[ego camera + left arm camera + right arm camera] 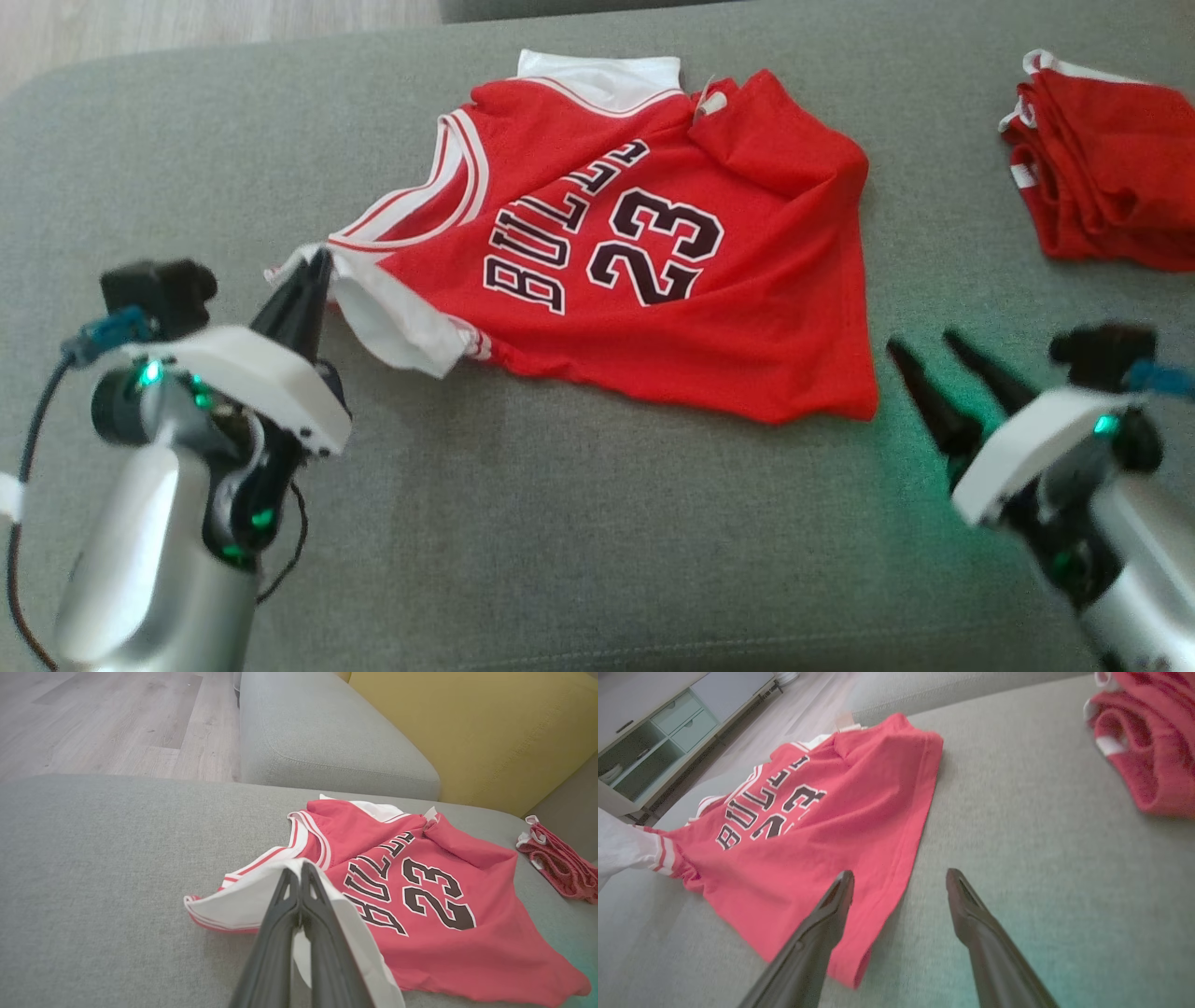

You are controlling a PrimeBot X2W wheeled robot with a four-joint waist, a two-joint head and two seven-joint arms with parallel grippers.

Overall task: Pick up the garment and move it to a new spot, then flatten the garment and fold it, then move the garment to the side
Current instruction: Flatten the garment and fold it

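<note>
The red jersey [653, 308] lay spread but rumpled on the grey sofa cushion [560, 523], a little past the middle of the head view toward 12 o'clock. Its long axis ran roughly from 10 o'clock (the neck and armholes) to 4 o'clock (the hem). The left pincer [316, 263] was pressed together on the white flap at the shoulder end, pinching that turned-over edge and lifting it slightly off the cushion. In the left wrist view the left pincer [294, 872] had white cloth draped on both sides of its closed fingers. The right pincer [924, 341] stood spread and held nothing, just beside the hem corner without touching it. The nearest cloth lay at about 9 o'clock from its tips in the head view. In the right wrist view the right pincer [900, 873] had 1 finger over the red cloth and the other over bare cushion. By my judgement the hem end belonged to the right arm, the nearer of the 2, so the jersey could be stretched along its axis. A second red garment [1111, 177] lay well apart at 2 o'clock.
</note>
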